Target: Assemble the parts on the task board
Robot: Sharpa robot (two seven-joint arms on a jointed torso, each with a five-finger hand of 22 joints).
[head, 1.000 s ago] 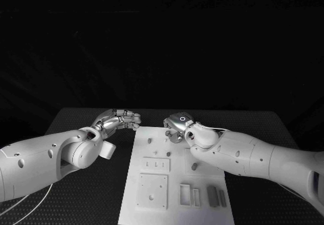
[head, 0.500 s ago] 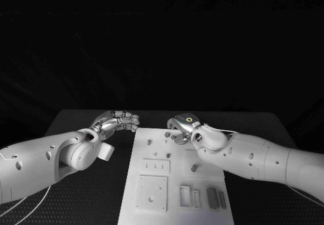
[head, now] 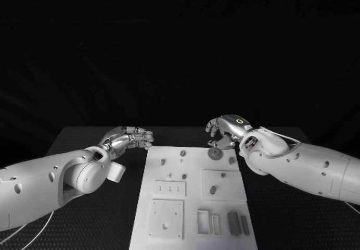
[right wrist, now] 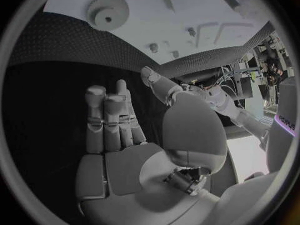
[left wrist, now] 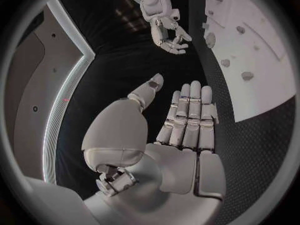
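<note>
Black desk (head: 90,135) under dark room, white task board (head: 196,179) mid-desk; left hand (head: 129,137) released, right hand (head: 227,130) released beside gear (head: 215,153).

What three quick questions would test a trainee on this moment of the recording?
1. Multiple choice: the toothed gear is A) lying on the task board, B) lying beside it, C) held aloft.
2. True or false: the left robot hand holds a part.
3. Fill in: the right robot hand has its fingers apart and holds nothing, so it is ___.
Key: 1 A; 2 false; 3 open.
</note>
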